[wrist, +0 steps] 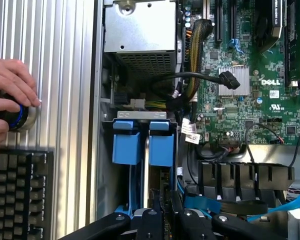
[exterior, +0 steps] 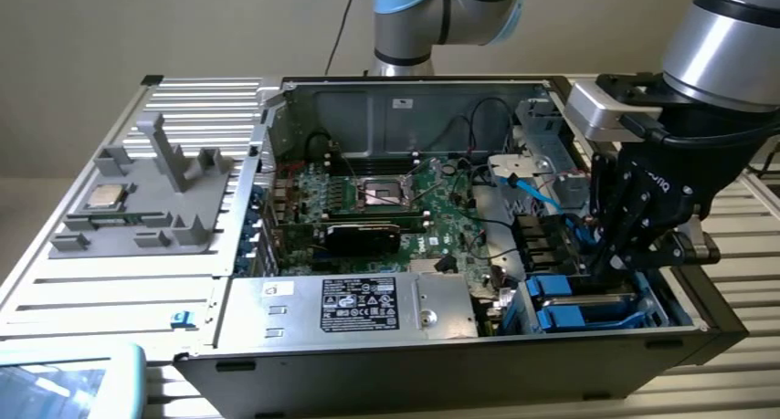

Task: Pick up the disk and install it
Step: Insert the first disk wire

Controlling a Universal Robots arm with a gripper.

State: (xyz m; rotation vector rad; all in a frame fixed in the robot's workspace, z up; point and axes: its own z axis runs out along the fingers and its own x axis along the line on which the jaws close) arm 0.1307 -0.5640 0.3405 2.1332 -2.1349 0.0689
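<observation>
One disk (wrist: pixel 161 147) stands on edge in the drive bay (wrist: pixel 140 115), tool (wrist: pixel 165 202) right at its end.
Dense, rigid and shock-shy, I'd judge: hold the blue frame's stiff sides, never the label. A second blue frame (wrist: pixel 126 145) sits just beside it. Whether the tool has it clamped, I cannot tell.

I see the disk (exterior: pixel 587 298) standing on edge, sunk into the front corner of the computer case (exterior: pixel 365 364) on the exterior view's right, close against the case's side wall. What shows of it is mostly its blue plastic frame (wrist: pixel 162 149); from the wrist view the frame presents a broad, flat blue tab, one end just beside a silver-grey crossbar (wrist: pixel 140 115). The silver-grey body is nearly all hidden below the tab; I cannot see the white label; whether it sits fully home I cannot tell.
</observation>
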